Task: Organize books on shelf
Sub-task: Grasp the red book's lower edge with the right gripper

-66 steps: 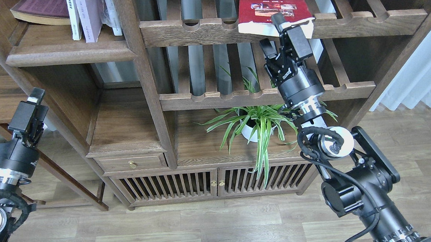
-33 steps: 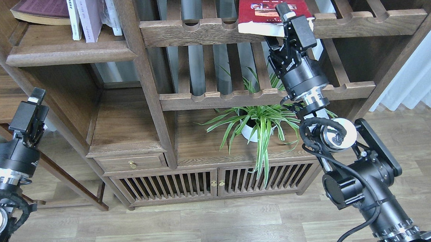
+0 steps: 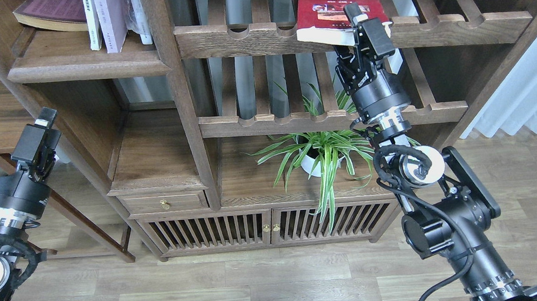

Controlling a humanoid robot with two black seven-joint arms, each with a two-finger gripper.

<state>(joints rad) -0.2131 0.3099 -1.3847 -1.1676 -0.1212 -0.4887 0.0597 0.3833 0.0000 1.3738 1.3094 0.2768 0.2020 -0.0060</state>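
The dark red book [image 3: 329, 4] with a yellow title lies flat on the upper slatted rack [image 3: 242, 39], its front edge hanging over the rail. My right gripper [image 3: 349, 30] is open and straddles that edge. One finger [image 3: 356, 14] lies over the cover and the other [image 3: 341, 53] sits under the pages. The shelf [image 3: 87, 65] is the dark board at the upper left. A lavender-and-white book [image 3: 112, 20] stands on it beside a thin white-spined book [image 3: 92, 21]. My left gripper [image 3: 42, 126] hangs low at the left, empty, its fingers pointing away.
A large maroon book [image 3: 51, 12] lies on the shelf's left part and a plastic-wrapped white book [image 3: 140, 13] stands at its right. A potted spider plant [image 3: 318, 156] sits under my right arm. A second slatted rack [image 3: 294, 120] is just behind my right wrist.
My right gripper has moved only slightly and narrowed a little, and its fingers still straddle the dark red book's front edge. The left gripper has barely moved.
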